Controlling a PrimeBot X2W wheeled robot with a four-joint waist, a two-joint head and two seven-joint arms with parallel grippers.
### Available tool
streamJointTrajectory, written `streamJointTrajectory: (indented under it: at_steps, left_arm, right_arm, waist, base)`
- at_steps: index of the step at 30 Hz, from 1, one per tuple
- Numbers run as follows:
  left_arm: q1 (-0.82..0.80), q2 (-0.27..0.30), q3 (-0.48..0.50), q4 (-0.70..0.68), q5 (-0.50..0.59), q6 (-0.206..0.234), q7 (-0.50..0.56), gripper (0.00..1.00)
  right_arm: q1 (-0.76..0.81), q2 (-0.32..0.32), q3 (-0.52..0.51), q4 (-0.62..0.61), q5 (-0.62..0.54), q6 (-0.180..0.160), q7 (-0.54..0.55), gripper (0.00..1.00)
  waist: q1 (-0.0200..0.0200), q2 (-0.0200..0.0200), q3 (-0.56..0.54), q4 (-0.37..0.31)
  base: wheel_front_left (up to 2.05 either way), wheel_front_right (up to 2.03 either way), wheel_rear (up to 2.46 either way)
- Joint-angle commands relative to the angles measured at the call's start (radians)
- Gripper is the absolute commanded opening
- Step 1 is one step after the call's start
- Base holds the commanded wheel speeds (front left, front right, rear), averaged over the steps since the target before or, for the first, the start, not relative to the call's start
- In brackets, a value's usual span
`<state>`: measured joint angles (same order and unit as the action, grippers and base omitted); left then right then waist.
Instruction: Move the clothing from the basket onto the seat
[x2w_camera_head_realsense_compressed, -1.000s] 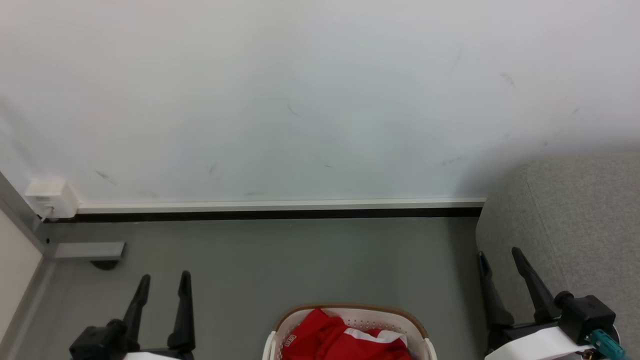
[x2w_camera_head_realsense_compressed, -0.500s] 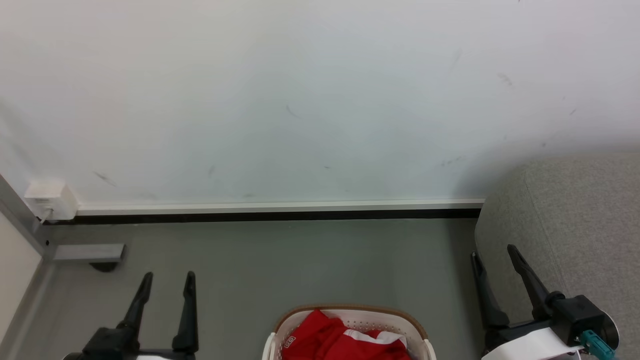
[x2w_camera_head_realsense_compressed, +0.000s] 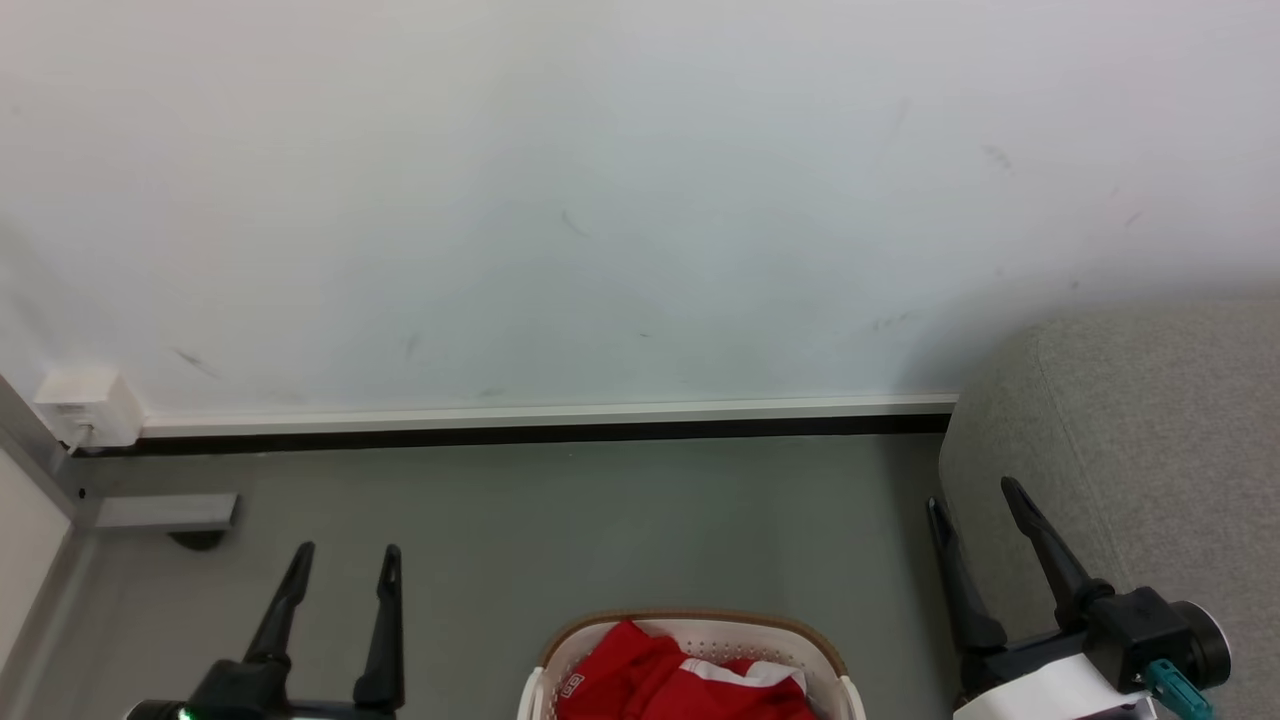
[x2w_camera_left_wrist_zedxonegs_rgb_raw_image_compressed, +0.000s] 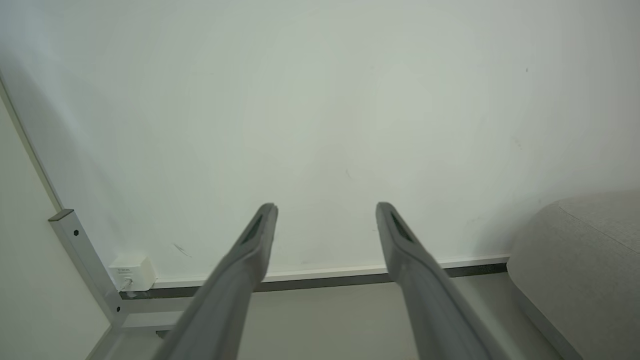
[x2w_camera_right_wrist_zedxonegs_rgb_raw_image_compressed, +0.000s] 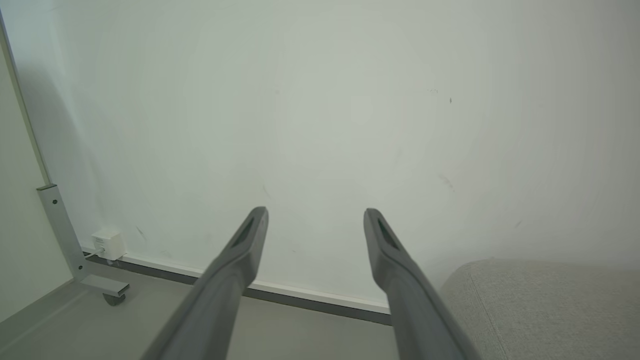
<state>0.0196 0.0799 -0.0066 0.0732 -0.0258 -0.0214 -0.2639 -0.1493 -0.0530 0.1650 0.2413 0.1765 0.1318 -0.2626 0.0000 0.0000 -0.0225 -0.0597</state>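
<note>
**dustbunny:** What's over on the left? Anything in the way?

**gearhead:** Far left there's a small white plastic box (x2w_camera_head_realsense_compressed: 80, 408) on the wall with a thin cord. Just below it is the flat foot of a grey metal frame (x2w_camera_head_realsense_compressed: 165, 512), sitting on a dark caster (x2w_camera_head_realsense_compressed: 195, 540). All that is well apart from the laundry. Next comes the left gripper (x2w_camera_head_realsense_compressed: 348, 550), with two long dark tapered fingers spread apart and empty, over bare grey floor (x2w_camera_head_realsense_compressed: 620, 510).

**dustbunny:** And the laundry itself?

**gearhead:** Bottom middle is the basket (x2w_camera_head_realsense_compressed: 700, 622). It's oval cream plastic with rows of little holes and a brown woven-look rim. The clothing (x2w_camera_head_realsense_compressed: 640, 680) lies crumpled inside it, soft bright red fabric with a white band across. Neither gripper touches it. Behind is a smooth white wall (x2w_camera_head_realsense_compressed: 600, 200) with faint scuffs, and a white skirting strip (x2w_camera_head_realsense_compressed: 540, 411) above a dark line.

**dustbunny:** Right side?

**gearhead:** The right gripper (x2w_camera_head_realsense_compressed: 970, 493) has its fingers parted and empty too, near the seat (x2w_camera_head_realsense_compressed: 1150, 430). That's light grey woven upholstery with a rounded corner and a stitched seam. Just grey floor between basket and seat.
</note>
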Motion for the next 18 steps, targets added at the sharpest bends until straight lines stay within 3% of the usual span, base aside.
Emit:
streamJointTrajectory:
  at_steps: [1,18]
  left_arm:
    - [0.004,-0.001,0.004,0.001,-0.012,-0.005,-0.001,1.0]
    - [-0.01,-0.013,0.024,0.008,-0.02,-0.025,-0.001,1.0]
  right_arm:
    - [-0.006,0.0,0.0,-0.005,0.003,-0.002,-0.003,1.0]
    - [-0.018,-0.009,-0.011,-0.013,0.012,-0.002,-0.003,1.0]
  waist:
    - [0.0,0.0,0.0,-0.002]
    - [0.0,0.0,0.016,-0.036]
  base:
    - [0.0,0.0,0.0]
    - [0.0,0.0,0.0]
